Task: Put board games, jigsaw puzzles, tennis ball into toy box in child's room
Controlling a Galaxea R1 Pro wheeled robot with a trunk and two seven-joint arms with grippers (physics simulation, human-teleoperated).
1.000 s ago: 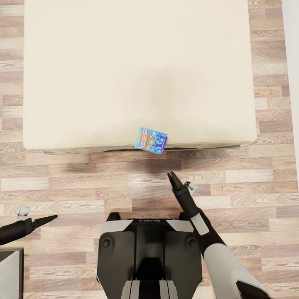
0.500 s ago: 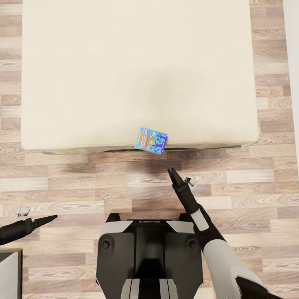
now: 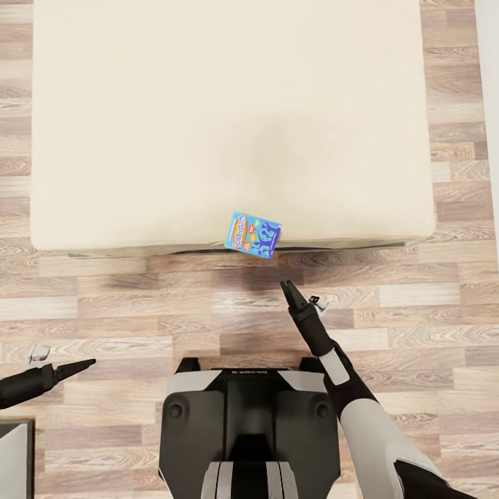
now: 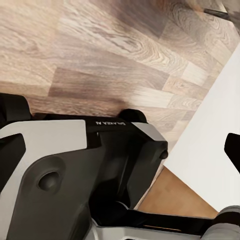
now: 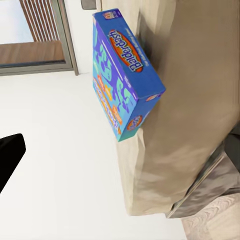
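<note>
Blue board game [image 3: 254,235], one only, overhangs the bed [image 3: 208,104] edge.

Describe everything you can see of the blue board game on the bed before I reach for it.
The blue board game is a thin rectangular box printed with blue patterns, a red-orange oval logo and orange patches. It lies flat on the cream bed at the near edge, turned askew, one corner overhanging. Nothing grips it; the right gripper is short of it.

Home bedroom, simulator render. Large cream-beige bed [image 3: 229,118] with plain mattress on wood-plank floor [image 3: 138,305]. Blue board game box [image 3: 254,235] at bed's near edge suggests child's room. White wall [image 5: 60,150] and window with slatted blind [image 5: 40,30] seen in right wrist view.
</note>
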